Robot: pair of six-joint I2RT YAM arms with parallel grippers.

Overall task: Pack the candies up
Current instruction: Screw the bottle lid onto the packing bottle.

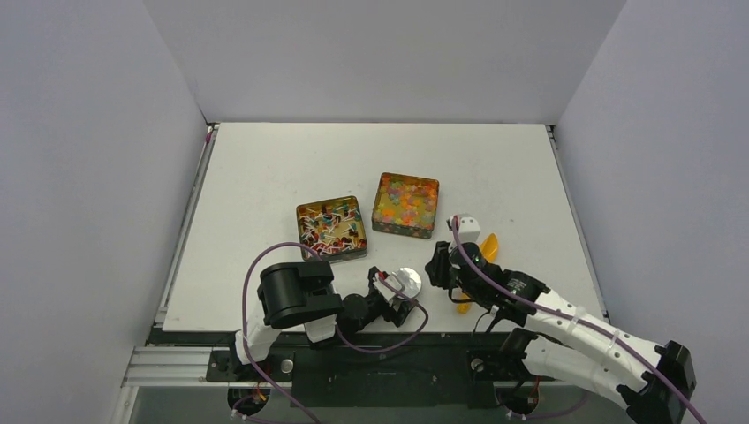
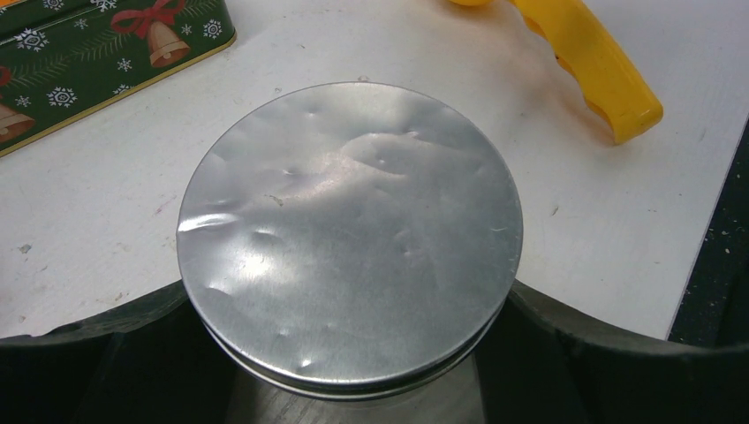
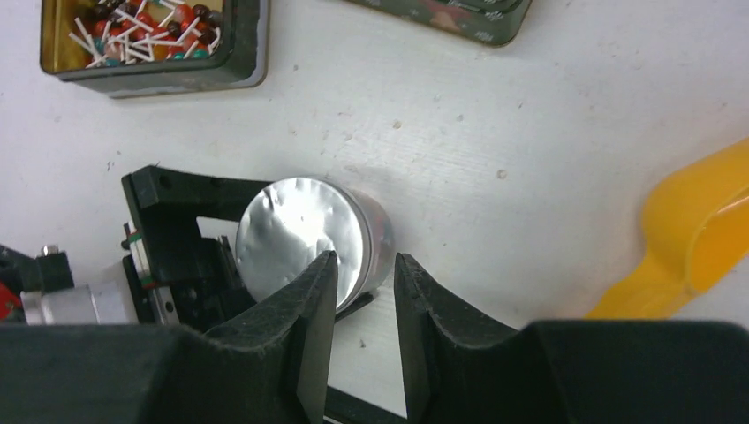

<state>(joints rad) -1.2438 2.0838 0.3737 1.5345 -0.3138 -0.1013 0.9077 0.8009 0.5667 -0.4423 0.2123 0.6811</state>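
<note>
Getting the tin open, it seems.
Left gripper [image 1: 393, 294] clamps the round silver tin [image 3: 300, 234]; right gripper [image 3: 364, 261], narrowly parted and empty, probably needs the lid's rim.

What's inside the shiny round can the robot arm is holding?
The can in the left gripper shows only a dented silver cover across its whole top. Whatever is inside is hidden beneath that cover.
</note>
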